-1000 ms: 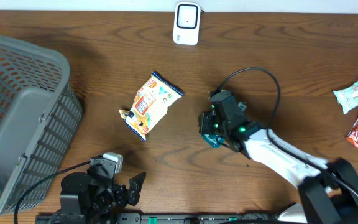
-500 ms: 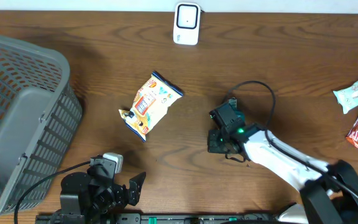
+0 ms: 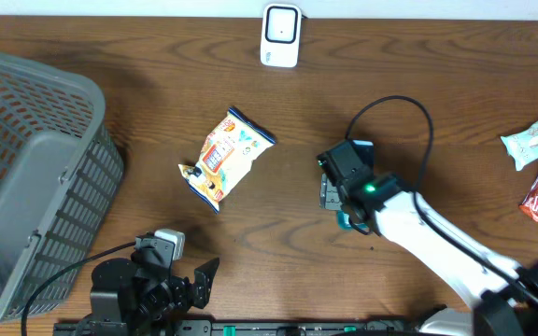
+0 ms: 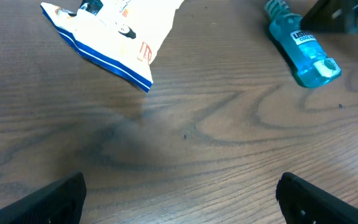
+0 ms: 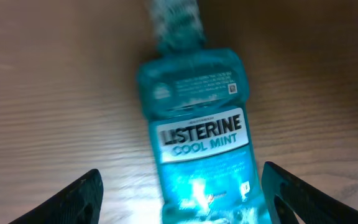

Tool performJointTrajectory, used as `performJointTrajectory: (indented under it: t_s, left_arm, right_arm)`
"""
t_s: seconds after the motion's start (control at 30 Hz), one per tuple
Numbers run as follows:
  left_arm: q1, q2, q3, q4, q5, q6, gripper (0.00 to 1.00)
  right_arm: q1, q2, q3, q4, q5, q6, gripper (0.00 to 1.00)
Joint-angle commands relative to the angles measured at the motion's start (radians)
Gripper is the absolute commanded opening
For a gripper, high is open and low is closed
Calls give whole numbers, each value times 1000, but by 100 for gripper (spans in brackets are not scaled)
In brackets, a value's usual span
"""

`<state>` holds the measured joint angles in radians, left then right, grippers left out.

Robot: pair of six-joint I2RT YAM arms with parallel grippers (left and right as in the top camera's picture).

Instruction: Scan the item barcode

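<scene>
Right tool [image 5: 182,193] hovers wide over the mouthwash bottle [image 5: 194,124] lying label-up on the counter [image 3: 157,93], holding nothing; its barcode probably faces down. Left tool [image 4: 179,193] idles wide, lower left.

Left gripper [image 4: 182,200] fingers spread wide at the bottom corners, bare wood table [image 4: 216,124] between them. Snack bag [image 4: 114,31] lies top left. Blue mouthwash bottle [image 4: 303,46] on its side top right, well apart.

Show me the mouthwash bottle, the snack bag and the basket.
mouthwash bottle [image 5: 199,134], right wrist view, on its front label.
snack bag [image 3: 224,157], overhead view, middle of its printed face.
basket [image 3: 73,196], overhead view, on the slatted wall nearest the bag.
</scene>
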<state>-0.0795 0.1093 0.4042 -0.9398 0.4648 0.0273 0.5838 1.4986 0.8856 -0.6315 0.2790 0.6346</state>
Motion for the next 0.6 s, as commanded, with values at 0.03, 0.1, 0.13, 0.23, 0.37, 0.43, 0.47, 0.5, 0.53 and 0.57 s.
performJointTrajectory:
  t_s: [0.03, 0.1, 0.13, 0.23, 0.37, 0.43, 0.47, 0.5, 0.53, 0.57]
  left_arm:
    - [2, -2, 9, -2, -5, 10, 98]
    - [2, -2, 9, -2, -5, 10, 98]
    - [2, -2, 9, -2, -5, 10, 98]
    - [2, -2, 9, -2, -5, 10, 98]
    - [2, -2, 9, -2, -5, 10, 98]
    - [2, -2, 9, -2, -5, 10, 98]
    - [2, -2, 9, -2, -5, 10, 98]
    - [2, -2, 9, -2, -5, 10, 98]
    - [2, -2, 9, -2, -5, 10, 98]
    - [2, -2, 9, -2, -5, 10, 98]
  right_arm:
    - [2, 135, 5, 1, 87, -7, 76]
    - [2, 174, 5, 9, 86, -7, 77]
    - [2, 189, 5, 13, 86, -7, 77]
    - [2, 232, 5, 5, 81, -7, 74]
    - [-44, 315, 4, -43, -122, -49, 48]
    - [-68, 325, 4, -58, -140, -49, 37]
    - [-76, 326, 4, -61, -141, -55, 35]
    - [-86, 325, 4, -59, -152, -81, 34]
    - [-93, 325, 5, -55, -170, -107, 33]
    - [-100, 325, 5, -50, -200, -134, 33]
